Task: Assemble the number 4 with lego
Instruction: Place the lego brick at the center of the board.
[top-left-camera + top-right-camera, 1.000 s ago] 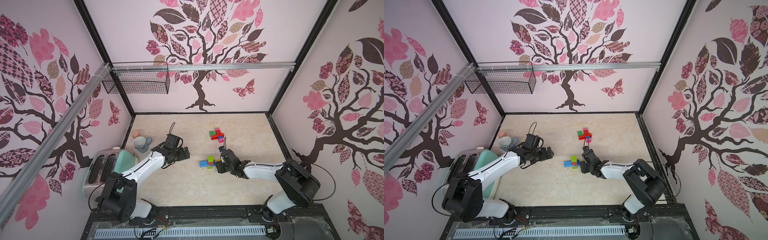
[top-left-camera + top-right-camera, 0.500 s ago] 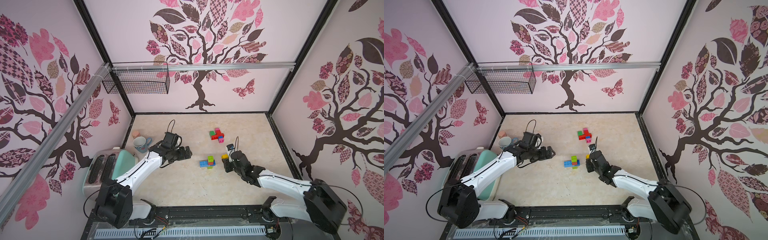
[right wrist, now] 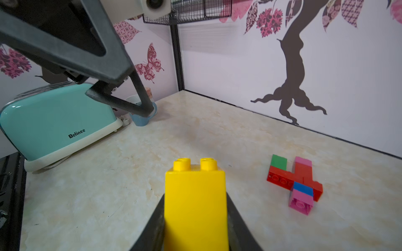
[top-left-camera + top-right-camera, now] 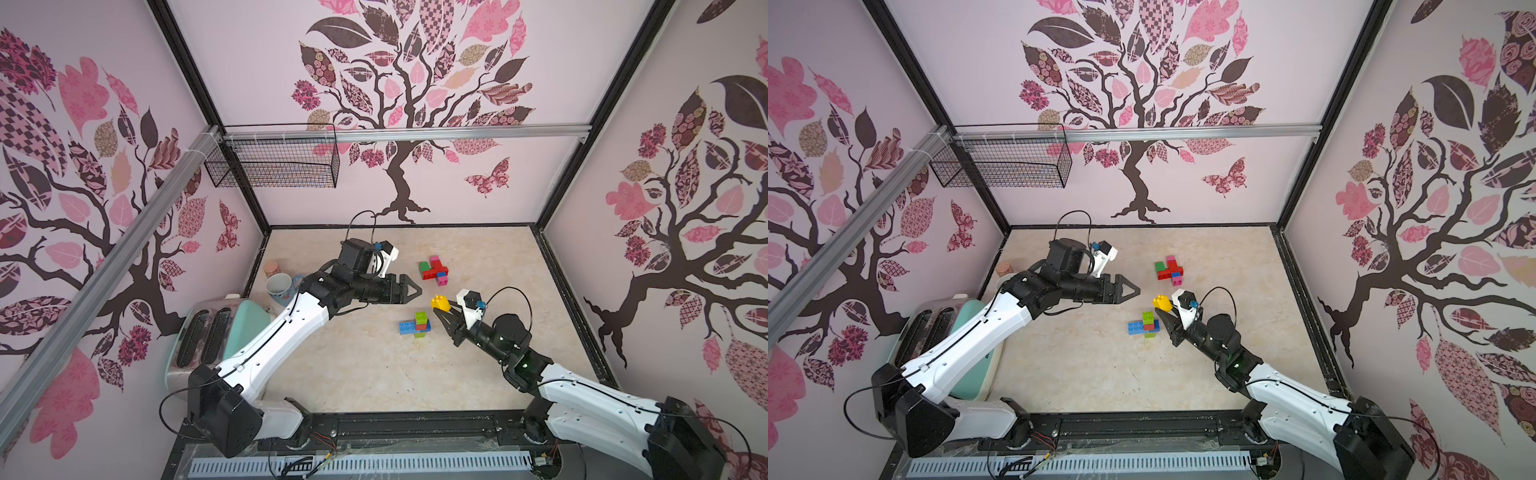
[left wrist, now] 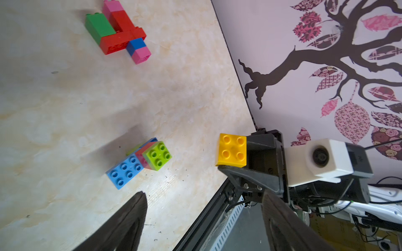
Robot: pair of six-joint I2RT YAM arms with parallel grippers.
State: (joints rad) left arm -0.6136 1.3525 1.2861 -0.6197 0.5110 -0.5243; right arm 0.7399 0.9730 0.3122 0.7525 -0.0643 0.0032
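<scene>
Yellow brick (image 4: 440, 302) has lifted clear, clamped in the right jaws.

The left arm (image 4: 270, 340) and right arm (image 4: 590, 399) have glossy white link shells joined by black motor housings. The left gripper (image 4: 419, 288) and right gripper (image 4: 442, 311) have matte black, hollow triangular fingers fixed with small silver screws (image 5: 245, 186). A white boxy wrist camera (image 5: 322, 155) with a round lens sits behind each, fed by a thin black looped cable (image 4: 512, 287). A green light (image 4: 525, 366) glows on a black joint of the right arm.
</scene>
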